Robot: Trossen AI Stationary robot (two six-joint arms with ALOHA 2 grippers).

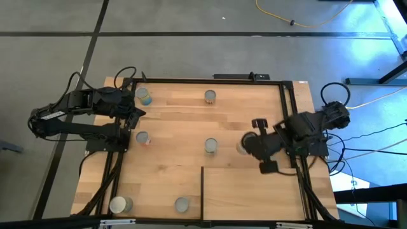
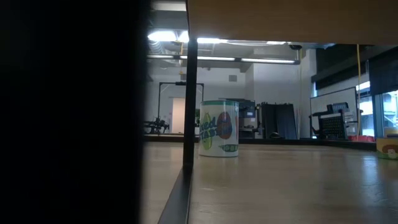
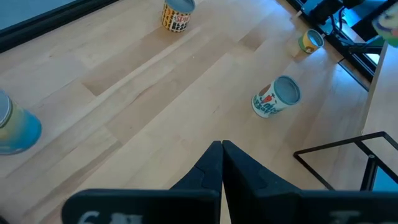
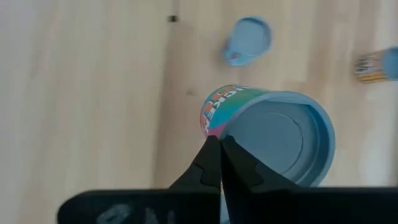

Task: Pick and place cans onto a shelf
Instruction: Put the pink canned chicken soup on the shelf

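So the shelf (image 1: pixel 254 191) is sitting at the bench's (image 1: pixel 178 127) near right corner with no cans on it. The right end effector (image 1: pixel 249 145) is hovering clenched on the rim of a lifted can (image 4: pixel 273 134). Farther back, the left end effector (image 1: pixel 138 113) is waiting clenched between two cans (image 1: pixel 144 96).

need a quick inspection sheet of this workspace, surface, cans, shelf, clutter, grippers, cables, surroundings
surface: wooden plank tabletop in a dark frame.
job's things: seven cans visible from above, spread out, among them a central can; the shelf holds no cans.
clutter: nothing seen.
grippers: left gripper shut and holding nothing, at the table's left side; right gripper shut on the rim of a can near the table's right side, holding it in the air.
cables: dark leads by both arm bases; yellow cable on the floor.
surroundings: grey floor; room with equipment racks behind.
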